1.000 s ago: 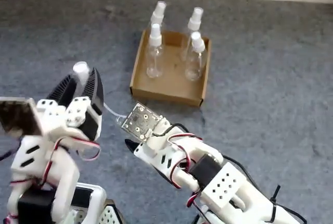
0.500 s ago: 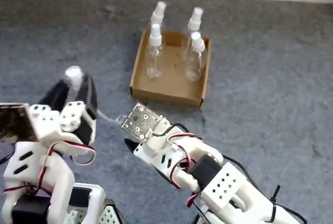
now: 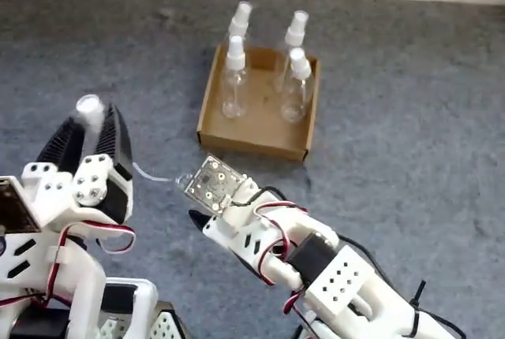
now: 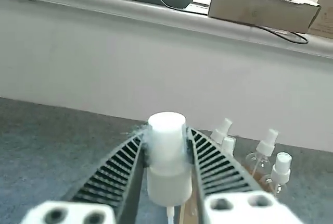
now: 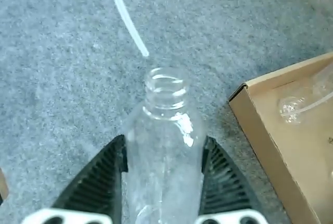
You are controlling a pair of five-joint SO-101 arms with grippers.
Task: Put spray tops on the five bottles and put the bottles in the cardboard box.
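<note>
The cardboard box (image 3: 252, 148) lies on the grey carpeted table (image 3: 410, 142) beyond both arms, and four capped bottles (image 3: 235, 79) appear to stand upright inside it, two by its near side and two by its far wall, so the fifth is most likely the last one to finish. On the arms' side of the box, just off its near wall, the right gripper (image 5: 164, 151) clamps the open bottle (image 5: 165, 109) by its body. The clear neck juts out past the fingertips, away from the box's near left corner. Held low over the carpet and tilted like this, the bottle offers its bare mouth as a fixed target. Farther from the box, out beyond its left side, the left gripper (image 3: 93, 118) is closed on the white spray top (image 4: 166, 156), pinching the cap between its ribbed fingers (image 4: 119, 172) so that the thin dip tube (image 3: 150, 173) trails free toward the bottle. The tube's tip hangs just short of the mouth and slightly to one side, not yet inside. The grip on the cap rather than the tube probably leaves the tube free for threading. The next move seems to call for careful lining-up, since the tube is flexible and the mouth is narrow.
</note>
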